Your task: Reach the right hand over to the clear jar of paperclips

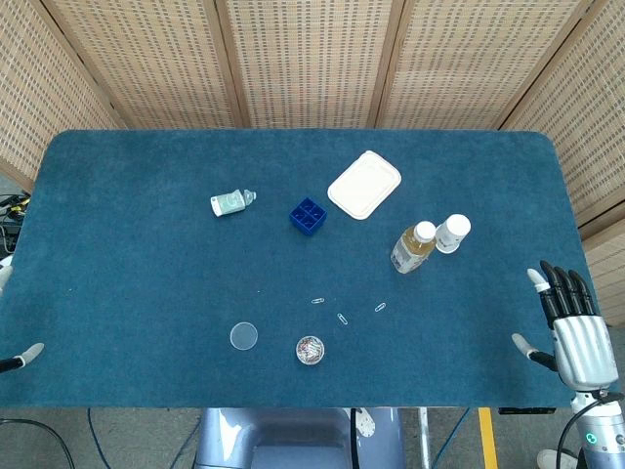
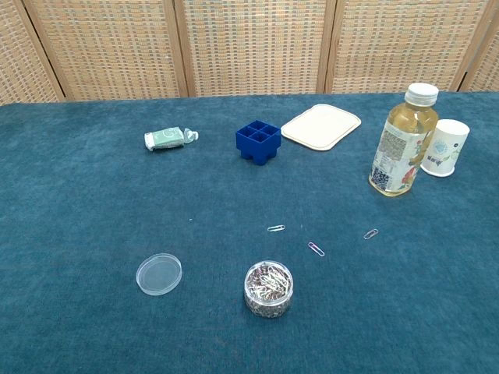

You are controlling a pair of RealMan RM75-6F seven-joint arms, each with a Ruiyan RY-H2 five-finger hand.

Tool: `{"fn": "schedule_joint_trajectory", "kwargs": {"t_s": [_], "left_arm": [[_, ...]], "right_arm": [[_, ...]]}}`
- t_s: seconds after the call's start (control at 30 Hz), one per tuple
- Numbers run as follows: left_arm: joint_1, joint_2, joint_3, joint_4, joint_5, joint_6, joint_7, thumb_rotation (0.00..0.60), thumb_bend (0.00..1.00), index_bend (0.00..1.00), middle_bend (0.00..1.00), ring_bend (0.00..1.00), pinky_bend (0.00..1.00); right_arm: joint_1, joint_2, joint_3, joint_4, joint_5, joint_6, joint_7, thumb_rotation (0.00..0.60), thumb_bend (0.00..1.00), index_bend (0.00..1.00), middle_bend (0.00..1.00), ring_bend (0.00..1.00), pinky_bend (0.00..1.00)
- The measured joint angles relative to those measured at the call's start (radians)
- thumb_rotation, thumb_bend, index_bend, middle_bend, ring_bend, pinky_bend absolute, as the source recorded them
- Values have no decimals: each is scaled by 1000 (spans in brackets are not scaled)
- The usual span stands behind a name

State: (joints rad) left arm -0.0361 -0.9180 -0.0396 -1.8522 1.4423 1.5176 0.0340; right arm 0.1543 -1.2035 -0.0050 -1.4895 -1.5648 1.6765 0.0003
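The clear jar of paperclips [image 2: 268, 289] sat low in the middle of the frame, open, with its round lid [image 2: 159, 273] lying to the left. Three loose paperclips [image 2: 316, 248] lay just above it. The right hand [image 1: 571, 322] waited at the lower right edge of the head view, fingers spread, holding nothing. It should go slowly left, staying high so it does not knock the jar. Farther up stood the juice bottle [image 2: 401, 144], well out of the way.
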Motion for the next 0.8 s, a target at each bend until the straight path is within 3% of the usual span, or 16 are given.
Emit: {"fn": "schedule_joint_trajectory", "kwargs": {"t_s": [0.4, 0.5, 0.63, 0.8], "left_arm": [[-4, -7, 1, -2, 4, -10, 13, 600, 32, 0, 0, 0, 0], [-6, -8, 1, -4, 5, -14, 17, 600, 32, 0, 0, 0, 0], [-13, -11, 0, -6, 5, -23, 30, 600, 32, 0, 0, 0, 0], [-22, -18, -4, -6, -14, -41, 48, 600, 32, 0, 0, 0, 0]], "right_arm": [[12, -14, -10, -1, -82, -43, -16, 600, 0, 6, 0, 0, 0], [42, -25, -10, -1, -114, -78, -22, 600, 0, 100, 0, 0, 0], [106, -32, -1, -13, -137, -171, -39, 600, 60, 309, 0, 0, 0], [221, -41, 24, -51, -133, -370, -77, 600, 169, 375, 0, 0, 0]]}}
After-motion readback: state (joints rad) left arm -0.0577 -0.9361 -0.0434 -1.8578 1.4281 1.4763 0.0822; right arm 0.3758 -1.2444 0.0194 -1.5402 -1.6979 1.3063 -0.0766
